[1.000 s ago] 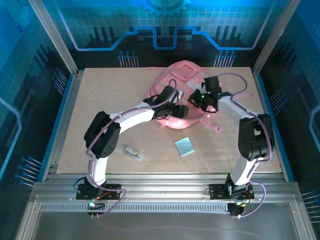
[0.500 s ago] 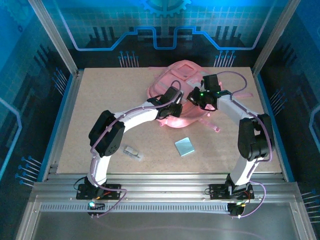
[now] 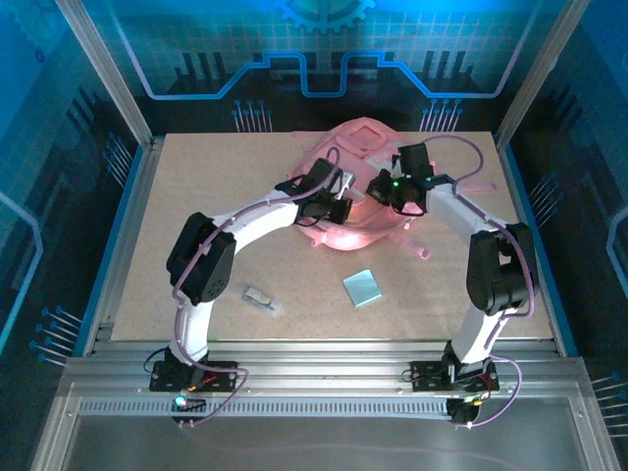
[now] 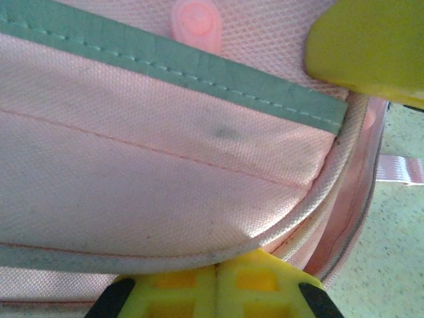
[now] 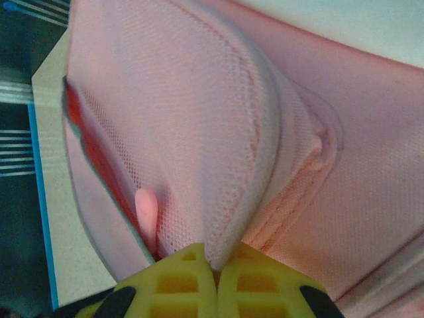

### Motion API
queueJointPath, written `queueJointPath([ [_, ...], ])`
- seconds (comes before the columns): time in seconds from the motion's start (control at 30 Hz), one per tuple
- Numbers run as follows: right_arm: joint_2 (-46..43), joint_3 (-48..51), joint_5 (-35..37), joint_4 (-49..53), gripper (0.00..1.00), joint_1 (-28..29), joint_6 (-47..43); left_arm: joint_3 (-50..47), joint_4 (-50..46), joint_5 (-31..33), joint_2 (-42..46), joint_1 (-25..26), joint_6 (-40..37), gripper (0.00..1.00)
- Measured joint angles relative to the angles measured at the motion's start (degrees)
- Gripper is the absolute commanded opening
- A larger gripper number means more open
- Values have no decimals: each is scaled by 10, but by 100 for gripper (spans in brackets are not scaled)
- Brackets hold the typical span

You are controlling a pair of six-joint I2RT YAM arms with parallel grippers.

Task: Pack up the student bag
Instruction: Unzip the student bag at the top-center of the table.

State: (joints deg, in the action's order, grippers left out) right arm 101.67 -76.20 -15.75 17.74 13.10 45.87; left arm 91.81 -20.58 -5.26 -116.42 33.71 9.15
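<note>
The student bag (image 3: 355, 157) is a big pink backpack lying at the back middle of the table, with both grippers at its near side. My left gripper (image 3: 343, 206) is shut on the bag's white-piped edge (image 4: 311, 199), which lies across its yellow fingertips (image 4: 265, 271). My right gripper (image 3: 385, 191) is shut on a raised fold of pink mesh fabric (image 5: 232, 199); the fold runs down between its yellow fingertips (image 5: 182, 275). A pink zip pull (image 5: 146, 205) hangs beside that fold. In the left wrist view a teal trim band (image 4: 199, 69) crosses the bag.
A light blue square pad (image 3: 362, 287) lies on the table in front of the bag. A small grey item (image 3: 259, 296) lies near the left arm. Thin pink straps (image 3: 420, 250) trail from the bag to the right. Metal frame posts border the table.
My left gripper was open a second ago; it has reached the bag's edge, shut on it and drawn slightly left. The right gripper has kept its hold and barely moved.
</note>
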Motion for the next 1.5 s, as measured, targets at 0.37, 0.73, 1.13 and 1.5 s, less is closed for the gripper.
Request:
queueJointPath([
  [0.37,17,-38,-21,48,0,-9,-54,27,-83,-21,2,-58,-68,0],
  [0.73,36,-52,-30,71,0,-13,-94,-17,-36,91,3,-53,-96,0],
  [1.13,114,-144,-34,103,6,-49,-119,-98,-18,86,107,-19,-84,0],
  [1.5,66,-102,3,60,70,-56,-73,-43,-45,9,86,23,-31,0],
])
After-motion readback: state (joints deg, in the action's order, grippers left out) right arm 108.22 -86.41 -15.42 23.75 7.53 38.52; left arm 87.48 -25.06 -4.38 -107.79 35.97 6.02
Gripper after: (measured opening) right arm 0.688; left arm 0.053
